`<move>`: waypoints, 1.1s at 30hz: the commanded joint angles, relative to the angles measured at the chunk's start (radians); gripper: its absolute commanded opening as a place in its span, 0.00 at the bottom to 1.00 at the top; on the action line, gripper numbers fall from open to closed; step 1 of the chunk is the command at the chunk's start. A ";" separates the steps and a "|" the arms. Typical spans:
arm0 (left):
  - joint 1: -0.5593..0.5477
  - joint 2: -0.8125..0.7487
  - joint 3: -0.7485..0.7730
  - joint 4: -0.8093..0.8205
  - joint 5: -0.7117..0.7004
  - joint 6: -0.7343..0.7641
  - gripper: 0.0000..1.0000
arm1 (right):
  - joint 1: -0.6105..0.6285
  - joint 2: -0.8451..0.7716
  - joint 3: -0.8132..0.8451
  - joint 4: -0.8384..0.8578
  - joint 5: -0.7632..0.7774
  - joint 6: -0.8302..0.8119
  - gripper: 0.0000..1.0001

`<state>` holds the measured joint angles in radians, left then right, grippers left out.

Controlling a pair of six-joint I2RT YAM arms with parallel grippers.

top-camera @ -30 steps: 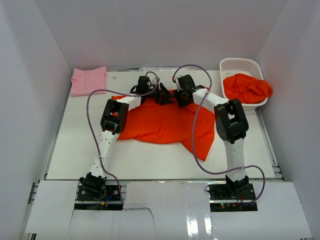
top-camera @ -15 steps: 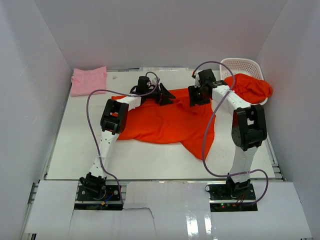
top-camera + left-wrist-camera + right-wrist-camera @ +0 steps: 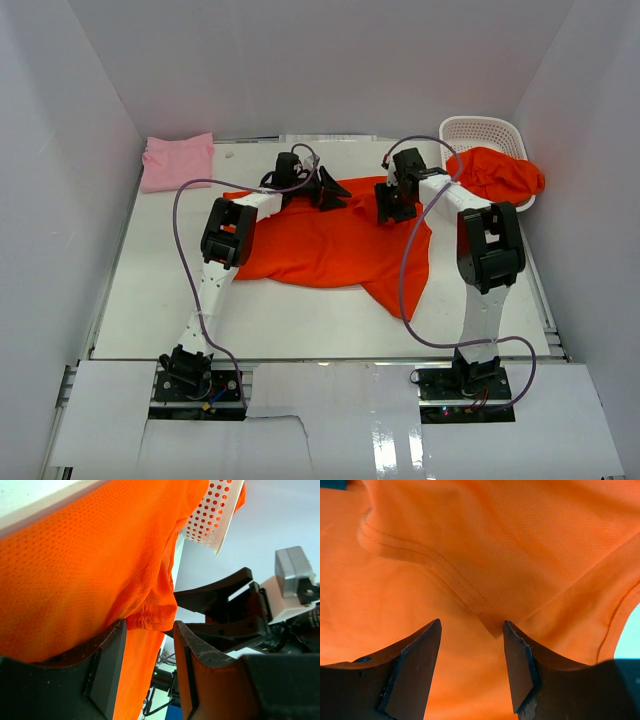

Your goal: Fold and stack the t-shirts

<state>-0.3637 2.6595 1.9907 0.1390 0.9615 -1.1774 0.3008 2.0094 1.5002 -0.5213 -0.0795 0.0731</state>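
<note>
Presently the left fingers (image 3: 107,670) stand a moderate way apart. A folded hem of the spread orange-red t-shirt (image 3: 75,570) spans the gap at their tips, and open space shows between the fingers below it. The right fingers (image 3: 415,670) are held wide, pointing down at the same shirt (image 3: 470,545), where a stitched hem and a pointed fold of cloth lie in line with the gap. No cloth lies between these fingers.

From the top camera, the left fingers (image 3: 328,190) sit at the far edge of this shirt (image 3: 320,245), near its middle. The right fingers (image 3: 392,205) are over its far right part. The shirt lies rumpled across the centre of the worktop (image 3: 160,300), one corner trailing toward the near right.

A second orange-red t-shirt (image 3: 495,175) is bunched in the white lattice basket (image 3: 480,128) at the far right and spills over its rim. The pink t-shirt (image 3: 178,160) lies folded at the far left corner, well apart from both arms.
</note>
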 commanded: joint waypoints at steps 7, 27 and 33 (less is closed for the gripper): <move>-0.011 -0.024 -0.018 -0.073 0.008 -0.007 0.54 | -0.003 0.043 -0.012 0.049 0.007 0.008 0.57; -0.011 -0.021 -0.004 -0.076 0.010 -0.010 0.54 | -0.009 -0.004 -0.074 -0.031 0.237 -0.015 0.08; -0.011 -0.021 0.002 -0.082 0.011 -0.011 0.54 | -0.014 -0.015 -0.064 -0.109 0.254 -0.016 0.08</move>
<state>-0.3649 2.6595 1.9919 0.1352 0.9691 -1.1774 0.2966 2.0285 1.4548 -0.5224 0.1234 0.0708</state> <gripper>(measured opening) 0.536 0.079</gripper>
